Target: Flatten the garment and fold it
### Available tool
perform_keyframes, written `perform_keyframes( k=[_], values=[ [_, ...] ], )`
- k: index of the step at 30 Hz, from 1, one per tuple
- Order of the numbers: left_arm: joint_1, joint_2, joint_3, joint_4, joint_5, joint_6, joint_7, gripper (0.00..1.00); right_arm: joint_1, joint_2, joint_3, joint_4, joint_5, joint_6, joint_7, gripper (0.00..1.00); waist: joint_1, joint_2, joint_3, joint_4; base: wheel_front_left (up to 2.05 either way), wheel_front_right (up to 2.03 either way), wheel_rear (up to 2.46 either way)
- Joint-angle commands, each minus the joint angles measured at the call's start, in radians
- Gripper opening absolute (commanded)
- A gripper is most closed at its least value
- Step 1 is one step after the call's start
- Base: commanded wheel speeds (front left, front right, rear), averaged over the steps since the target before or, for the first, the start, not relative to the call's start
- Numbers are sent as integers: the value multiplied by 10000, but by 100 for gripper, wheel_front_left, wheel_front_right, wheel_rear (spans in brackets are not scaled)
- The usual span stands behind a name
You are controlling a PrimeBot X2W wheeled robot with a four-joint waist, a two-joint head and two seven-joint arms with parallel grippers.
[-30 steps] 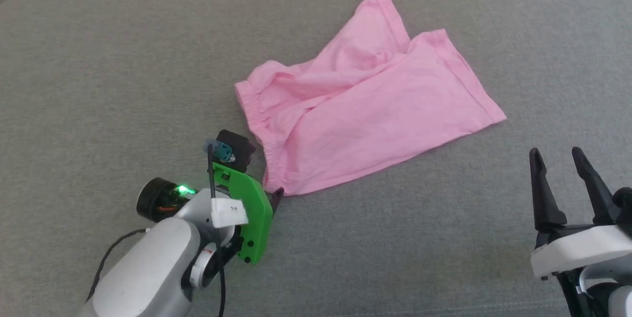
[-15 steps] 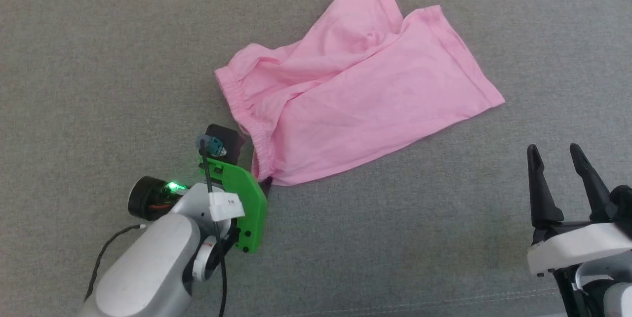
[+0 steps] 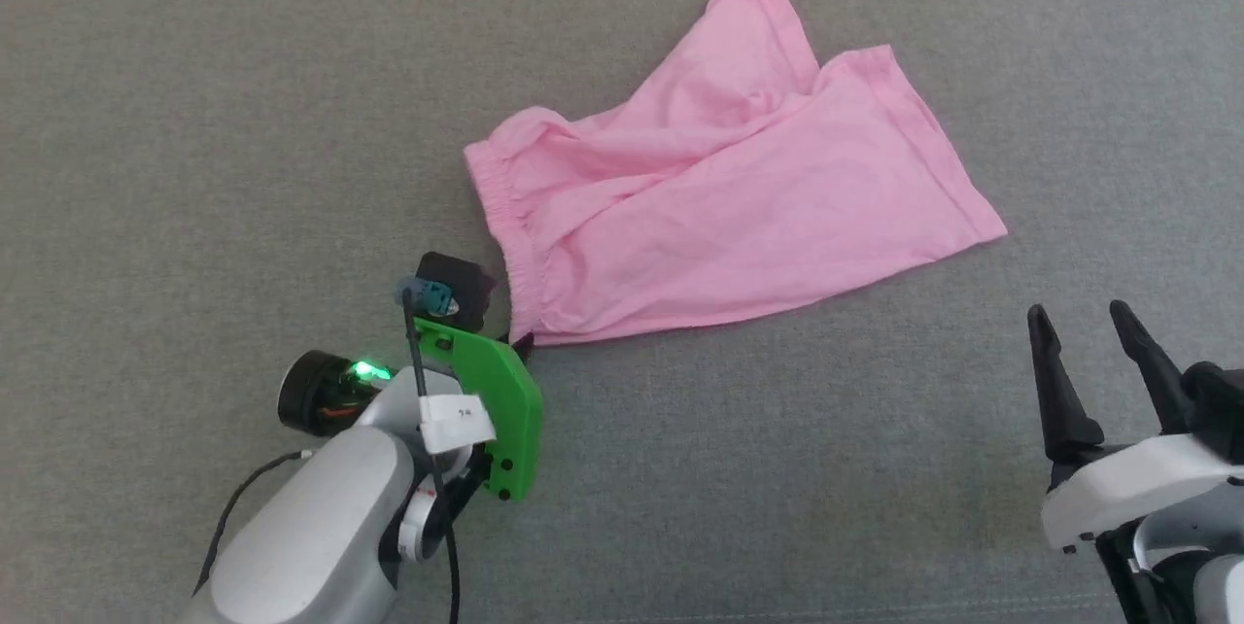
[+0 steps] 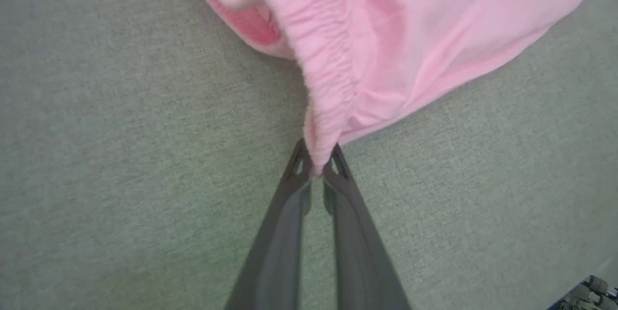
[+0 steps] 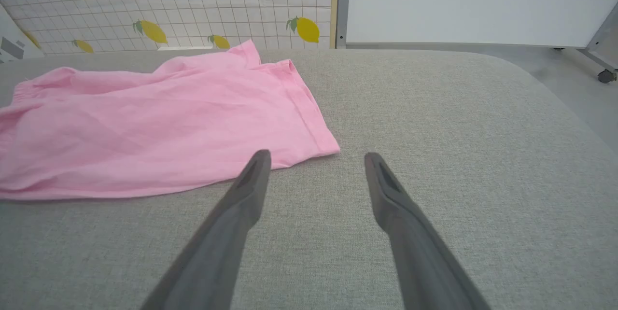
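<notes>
L gripper [image 4: 316, 167] pinches garment [image 3: 739, 206] waistband [image 4: 328, 83] corner btwn fingertips: flattening step. R gripper [image 5: 314, 160] spread, empty; hem [image 5: 309, 107] just past its fingertips. Next prob: grab hem, pull taut.

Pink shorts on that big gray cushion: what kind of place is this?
Probably an indoor practice room, not certainly a home. The pink shorts lie on a wide gray cushion; behind it stand a lemon-print sheet and a white board in a metal frame with a wheel.

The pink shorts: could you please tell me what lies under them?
The pink shorts lie on the grey cushion, which shows all around them. Anything else beneath is hidden by cloth. The left gripper pinches the waistband at its corner.
</notes>
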State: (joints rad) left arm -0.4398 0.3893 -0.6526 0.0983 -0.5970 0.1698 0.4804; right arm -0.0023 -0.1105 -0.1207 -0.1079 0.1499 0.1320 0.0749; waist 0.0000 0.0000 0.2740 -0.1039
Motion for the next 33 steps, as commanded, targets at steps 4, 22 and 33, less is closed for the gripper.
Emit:
perform_keyframes(
  k=[4,22,33],
  values=[
    [166,108,128,-460,87,110,-338,0,-601,-684,109,290,322,-13,1150,100,0,0,-236,567,0,0,0],
    [50,246,-298,-1968,506,56,-389,0,-3767,-1736,423,3584,415,-13,6190,100,0,0,507,1759,0,0,0],
    [22,251,-443,-1781,586,62,-429,0,-3386,-2107,1638,4011,809,-13,6586,0,0,0,510,1900,0,0,0]
  ],
)
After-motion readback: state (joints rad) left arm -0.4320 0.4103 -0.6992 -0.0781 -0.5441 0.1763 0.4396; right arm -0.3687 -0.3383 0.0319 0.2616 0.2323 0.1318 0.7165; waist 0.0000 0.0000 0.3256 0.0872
